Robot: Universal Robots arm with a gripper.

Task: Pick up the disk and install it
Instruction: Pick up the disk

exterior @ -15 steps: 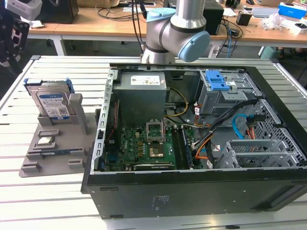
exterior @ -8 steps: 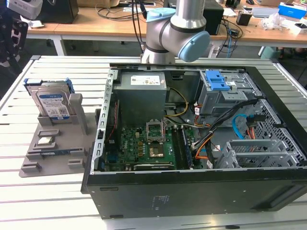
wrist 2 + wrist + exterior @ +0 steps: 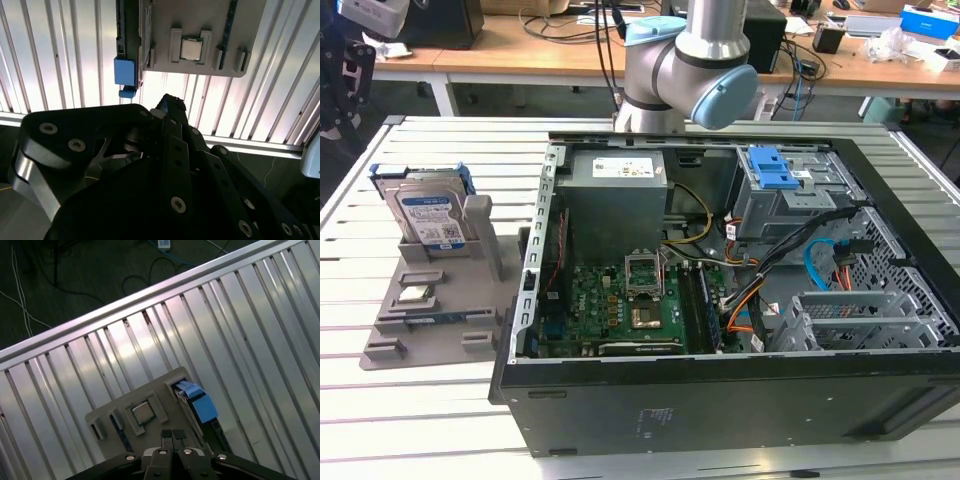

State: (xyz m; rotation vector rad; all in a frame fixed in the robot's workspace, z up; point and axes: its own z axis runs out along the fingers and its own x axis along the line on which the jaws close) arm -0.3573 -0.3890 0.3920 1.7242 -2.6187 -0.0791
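Silver disk [image 3: 430, 215] x1, upright in rack [image 3: 445, 300]

Grey arm [image 3: 685, 60] with blue-capped joint, black tool [image 3: 173, 436] pinched closed, gripping nothing, pointing downward

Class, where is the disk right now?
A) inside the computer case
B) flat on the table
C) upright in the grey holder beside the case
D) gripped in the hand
C: the disk stands on edge in the grey holder, at the exterior view's left of the case.
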